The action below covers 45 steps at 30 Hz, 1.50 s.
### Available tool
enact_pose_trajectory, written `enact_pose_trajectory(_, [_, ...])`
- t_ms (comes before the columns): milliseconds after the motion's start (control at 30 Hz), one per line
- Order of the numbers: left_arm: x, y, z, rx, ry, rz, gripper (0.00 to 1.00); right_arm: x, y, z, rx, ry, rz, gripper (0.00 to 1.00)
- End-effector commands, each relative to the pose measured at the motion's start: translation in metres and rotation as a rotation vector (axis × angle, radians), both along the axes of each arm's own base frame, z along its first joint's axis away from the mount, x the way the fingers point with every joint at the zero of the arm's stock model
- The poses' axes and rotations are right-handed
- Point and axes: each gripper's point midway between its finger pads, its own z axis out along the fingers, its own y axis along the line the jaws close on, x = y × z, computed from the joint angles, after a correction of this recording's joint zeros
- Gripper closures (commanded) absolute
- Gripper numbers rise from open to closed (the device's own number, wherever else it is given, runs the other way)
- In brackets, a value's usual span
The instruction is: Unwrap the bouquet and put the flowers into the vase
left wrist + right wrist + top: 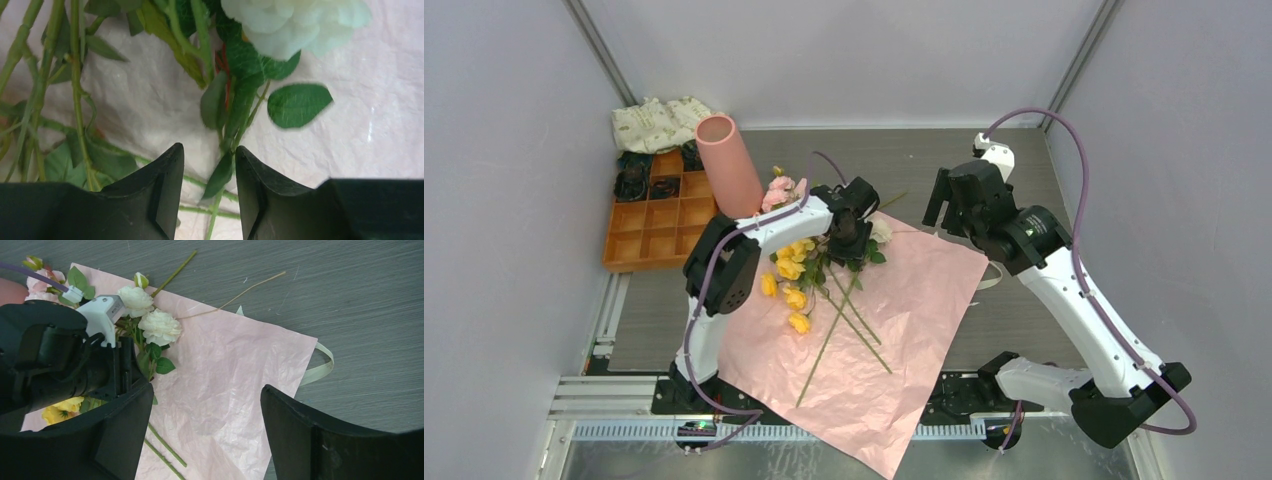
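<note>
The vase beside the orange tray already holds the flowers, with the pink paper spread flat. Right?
No. In the top view the vase beside the orange tray holds none; the flowers lie on the spread pink paper.

From above, the white-and-black left arm (769, 225) passes just in front of the tall salmon-pink cylinder vase (727, 160) and covers part of the loose green-stemmed roses (796, 270); its jaws are hidden under the wrist. The crinkled pink wrapping paper (904, 300) reaches the bottom edge, its near tip cut off. Dark items (632, 183) in the orange compartment tray (662, 240) are too small to identify. In the left wrist view the top edge crops the cream-white rose (295, 25), and whether the jaws touch the leafy stem (220, 175) between them cannot be told. In the right wrist view the cream ribbon (320, 370) slips under the paper.
</note>
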Motion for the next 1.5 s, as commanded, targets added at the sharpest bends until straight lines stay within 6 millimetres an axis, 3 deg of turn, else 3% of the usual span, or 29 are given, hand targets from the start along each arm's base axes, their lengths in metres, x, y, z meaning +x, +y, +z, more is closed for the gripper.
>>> enact_pose_trajectory(0, [0.015,-0.01,-0.007,0.005,-0.025,0.006,0.57,0.0,-0.006,0.02,0.021,-0.064,-0.025,0.16])
enact_pose_trajectory(167, [0.02,-0.017,-0.017,0.006,-0.013,0.012,0.6,-0.001,-0.006,0.02,0.028,-0.067,-0.023,0.16])
enact_pose_trajectory(300, [0.02,-0.02,-0.019,0.004,-0.006,0.017,0.82,-0.002,-0.007,0.021,0.03,-0.071,-0.026,0.17])
enact_pose_trajectory(367, [0.021,-0.019,-0.007,-0.004,-0.026,0.021,0.96,-0.002,-0.007,0.022,0.037,-0.075,-0.026,0.16])
enact_pose_trajectory(433, [0.026,-0.014,0.016,-0.003,-0.076,0.034,1.0,-0.002,-0.005,0.022,0.043,-0.075,-0.023,0.17])
enact_pose_trajectory(567, [0.034,-0.005,0.097,-0.058,-0.223,0.053,1.0,-0.002,-0.003,0.023,0.055,-0.078,-0.021,0.17])
enact_pose_trajectory(800, [0.03,0.031,0.271,-0.22,-0.543,0.111,1.0,-0.003,0.0,0.027,0.083,-0.087,-0.009,0.17])
enact_pose_trajectory(1033, [0.04,0.1,0.423,-0.323,-1.045,0.245,1.0,-0.004,0.003,0.037,0.112,-0.115,0.001,0.18])
enact_pose_trajectory(1133, [0.032,0.128,0.485,-0.368,-1.303,0.271,1.0,-0.004,0.003,0.039,0.113,-0.118,0.005,0.18])
enact_pose_trajectory(1300, [0.002,0.171,0.56,-0.412,-1.691,0.31,1.0,-0.001,0.011,0.043,0.14,-0.128,0.033,0.18])
enact_pose_trajectory(1467, [-0.006,0.206,0.597,-0.262,-1.913,0.407,1.0,0.005,0.022,0.047,0.166,-0.128,0.064,0.18])
